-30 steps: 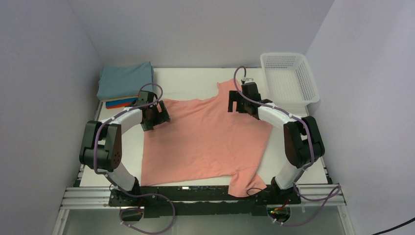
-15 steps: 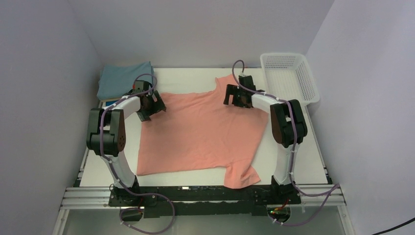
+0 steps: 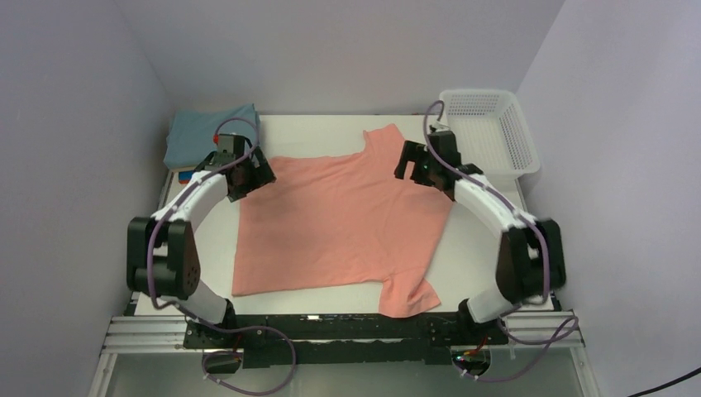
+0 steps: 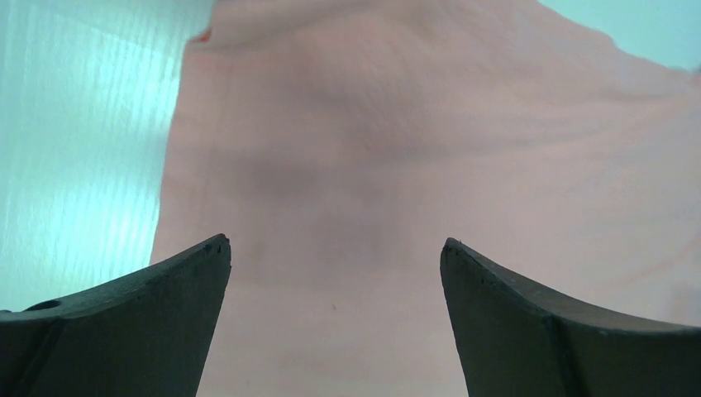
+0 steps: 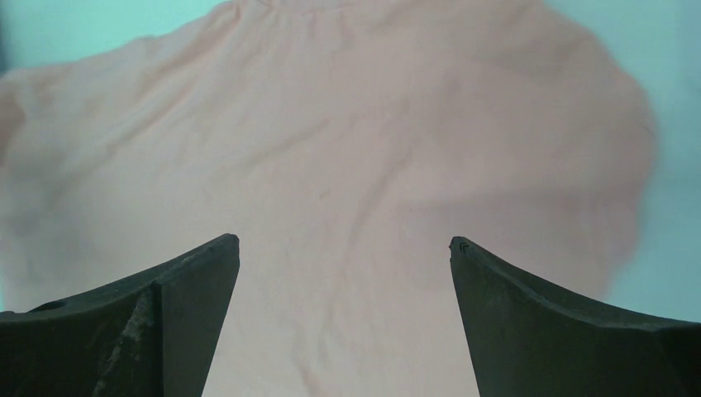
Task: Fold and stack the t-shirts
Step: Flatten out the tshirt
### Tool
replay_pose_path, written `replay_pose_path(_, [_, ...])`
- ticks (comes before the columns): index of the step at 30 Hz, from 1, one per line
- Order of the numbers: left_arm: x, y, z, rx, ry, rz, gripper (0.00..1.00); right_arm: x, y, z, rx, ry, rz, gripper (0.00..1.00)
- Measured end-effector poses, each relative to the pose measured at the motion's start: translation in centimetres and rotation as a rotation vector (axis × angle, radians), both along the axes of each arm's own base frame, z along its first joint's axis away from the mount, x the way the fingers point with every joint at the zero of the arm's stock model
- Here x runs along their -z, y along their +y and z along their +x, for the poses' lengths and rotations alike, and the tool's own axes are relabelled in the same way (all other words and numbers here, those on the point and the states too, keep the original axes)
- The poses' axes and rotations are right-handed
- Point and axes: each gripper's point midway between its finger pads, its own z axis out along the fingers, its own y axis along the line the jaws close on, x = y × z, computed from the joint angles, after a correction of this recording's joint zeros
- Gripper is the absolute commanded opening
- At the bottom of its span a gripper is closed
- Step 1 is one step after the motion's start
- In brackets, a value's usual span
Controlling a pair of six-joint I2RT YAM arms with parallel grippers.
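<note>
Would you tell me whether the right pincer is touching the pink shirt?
No. The wrist view shows the right pincer open over the shirt, with a clear gap between them.

Three plain walls in a pale grey-lilac close the space: a left wall, a back wall and a right wall, meeting in straight corners. Between them stands a white table with a flat, matte top. A silver metal rail runs along its near edge. The light is soft and even, with only faint shadows. A black cable crosses the bottom right corner.
</note>
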Motion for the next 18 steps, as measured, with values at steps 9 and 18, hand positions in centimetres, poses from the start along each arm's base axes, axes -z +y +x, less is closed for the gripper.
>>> replay_pose_path(9, [-0.2, -4.8, -5.4, 0.14, -0.029, -0.02, 0.99, 1.9, -5.6, -12.2, 0.208, 0.098, -0.034, 0.93])
replay_pose_path(18, [1.3, -5.1, -7.3, 0.145, 0.013, -0.035, 0.99, 9.0, -6.5, -16.8, 0.277, 0.321, -0.051, 0.43])
